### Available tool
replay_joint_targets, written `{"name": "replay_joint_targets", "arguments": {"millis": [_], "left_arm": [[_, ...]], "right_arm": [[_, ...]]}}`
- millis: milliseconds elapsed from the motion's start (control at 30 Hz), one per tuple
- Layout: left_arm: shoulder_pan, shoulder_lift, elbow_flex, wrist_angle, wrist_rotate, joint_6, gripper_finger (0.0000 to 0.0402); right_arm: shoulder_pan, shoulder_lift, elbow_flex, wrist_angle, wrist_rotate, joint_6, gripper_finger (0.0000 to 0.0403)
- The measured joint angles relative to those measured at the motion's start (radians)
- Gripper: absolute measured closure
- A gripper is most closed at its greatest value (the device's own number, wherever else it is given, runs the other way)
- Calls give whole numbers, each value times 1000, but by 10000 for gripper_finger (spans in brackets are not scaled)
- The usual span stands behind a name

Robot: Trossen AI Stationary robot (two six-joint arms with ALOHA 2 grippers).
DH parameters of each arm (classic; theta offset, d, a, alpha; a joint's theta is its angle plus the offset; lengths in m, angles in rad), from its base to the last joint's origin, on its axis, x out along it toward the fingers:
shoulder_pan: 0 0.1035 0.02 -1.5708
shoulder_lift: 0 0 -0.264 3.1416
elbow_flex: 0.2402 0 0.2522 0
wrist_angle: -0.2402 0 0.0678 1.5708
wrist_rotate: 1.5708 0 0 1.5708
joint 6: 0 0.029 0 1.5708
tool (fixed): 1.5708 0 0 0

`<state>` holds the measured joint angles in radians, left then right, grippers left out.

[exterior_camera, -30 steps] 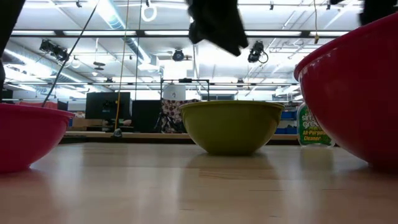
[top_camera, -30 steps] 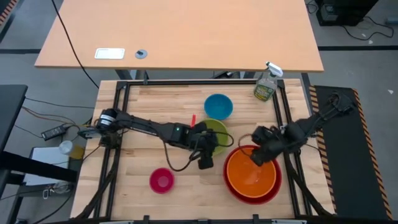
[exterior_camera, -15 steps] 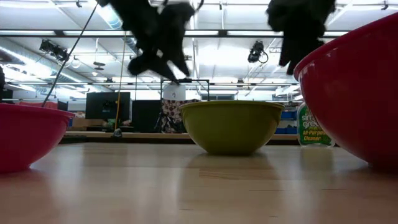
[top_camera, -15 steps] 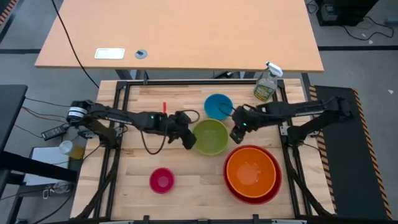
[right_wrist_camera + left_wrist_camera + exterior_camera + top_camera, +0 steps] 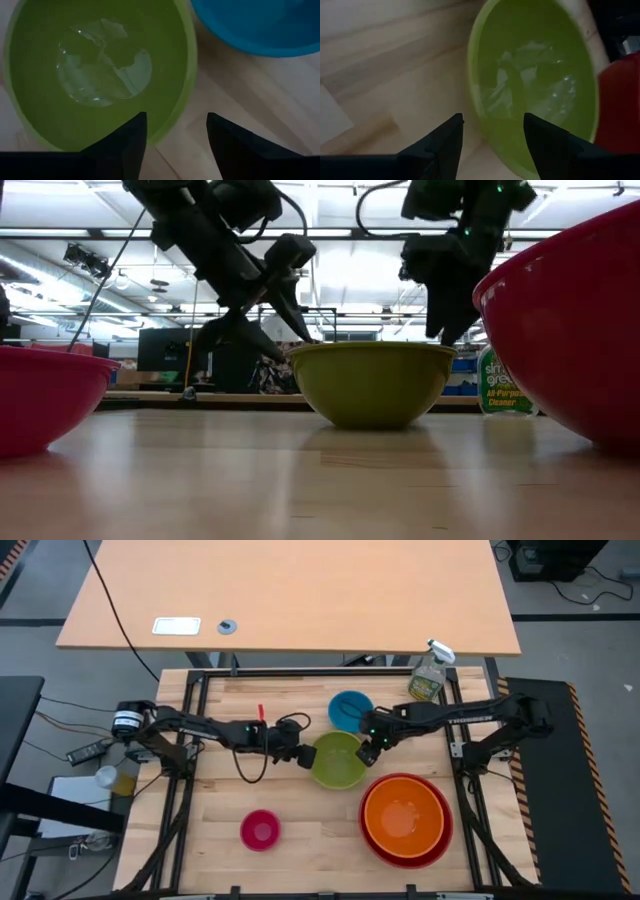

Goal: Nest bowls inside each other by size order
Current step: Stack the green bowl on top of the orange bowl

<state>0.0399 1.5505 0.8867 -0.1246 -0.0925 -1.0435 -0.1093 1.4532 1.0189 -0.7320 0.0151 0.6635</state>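
Wooden table (image 5: pixel 230 810), 2 hands flank green bowl (image 5: pixel 338 761) — rim straddled

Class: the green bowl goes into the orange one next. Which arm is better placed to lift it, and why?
Both end effectors straddle the green bowl rim, open. I'd pick the right end effector: it sits on the side nearest the orange bowl. The left end effector is opposite.

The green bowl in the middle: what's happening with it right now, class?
Both arms are closing on the green bowl. The left gripper and the right gripper are open, each straddling the rim on opposite sides. The orange bowl already sits inside the red bowl. The blue bowl and pink bowl stand apart.
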Motion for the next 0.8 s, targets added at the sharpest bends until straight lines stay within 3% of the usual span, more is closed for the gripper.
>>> {"name": "replay_joint_targets", "arguments": {"millis": [333,800], "left_arm": [[-13,78,0,12,-2,-38,205],[-25,87,1,10,-5,-19,318]], "right_arm": [[5,2,-110,170,-57,29,196],[-17,-8,-189,338,-158,70,196]]}}
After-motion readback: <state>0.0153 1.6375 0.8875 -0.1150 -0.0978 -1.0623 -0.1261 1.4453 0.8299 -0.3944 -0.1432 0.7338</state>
